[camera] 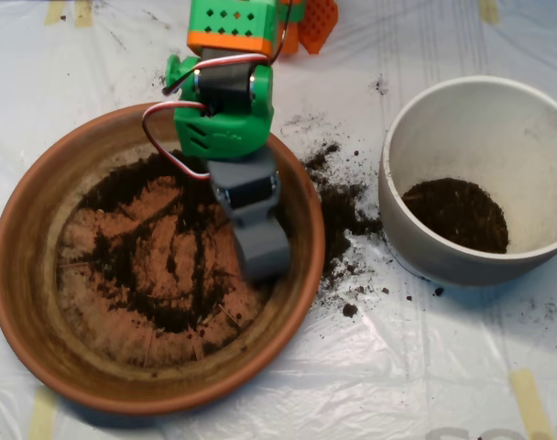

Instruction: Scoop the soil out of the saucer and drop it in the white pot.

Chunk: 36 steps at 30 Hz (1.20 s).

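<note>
grey scoop [258,249], jaws' state unclear, hangs over the saucer [27,302]; remaining soil [155,275] lies toward nine o'clock, white pot [416,119] toward three.

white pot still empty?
No, the white pot already holds a dark patch of soil on its bottom, while more soil lies spilled on the table between it and the saucer.

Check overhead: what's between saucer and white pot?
Spilled soil lies on the plastic sheet between the saucer and white pot, overhead view.
</note>
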Tool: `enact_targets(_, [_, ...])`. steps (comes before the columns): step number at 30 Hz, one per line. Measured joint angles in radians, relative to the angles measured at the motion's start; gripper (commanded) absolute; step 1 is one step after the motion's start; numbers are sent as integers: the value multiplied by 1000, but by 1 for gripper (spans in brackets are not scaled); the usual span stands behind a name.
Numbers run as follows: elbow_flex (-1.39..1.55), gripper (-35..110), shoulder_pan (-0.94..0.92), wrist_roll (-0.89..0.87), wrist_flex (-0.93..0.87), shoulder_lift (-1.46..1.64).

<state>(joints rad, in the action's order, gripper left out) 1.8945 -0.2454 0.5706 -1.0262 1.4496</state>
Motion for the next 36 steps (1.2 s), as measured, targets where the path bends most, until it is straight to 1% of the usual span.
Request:
enact_targets(2, [9, 15, 3, 29, 0, 14])
enact_targets(4, [6, 0, 12, 58, -5, 20])
enact_targets(9, [31, 0, 11, 92, -52, 35])
enact_targets(14, [5, 0, -5, 64, -144, 41])
enact_targets(18, [-63, -1, -11, -3, -199, 43])
enact_targets(24, [-256, -1, 14, -170, -324, 67])
enact_targets(31, [-589, -1, 147, -371, -508, 80])
enact_targets(36, [-772, -1, 255, -445, -604, 80])
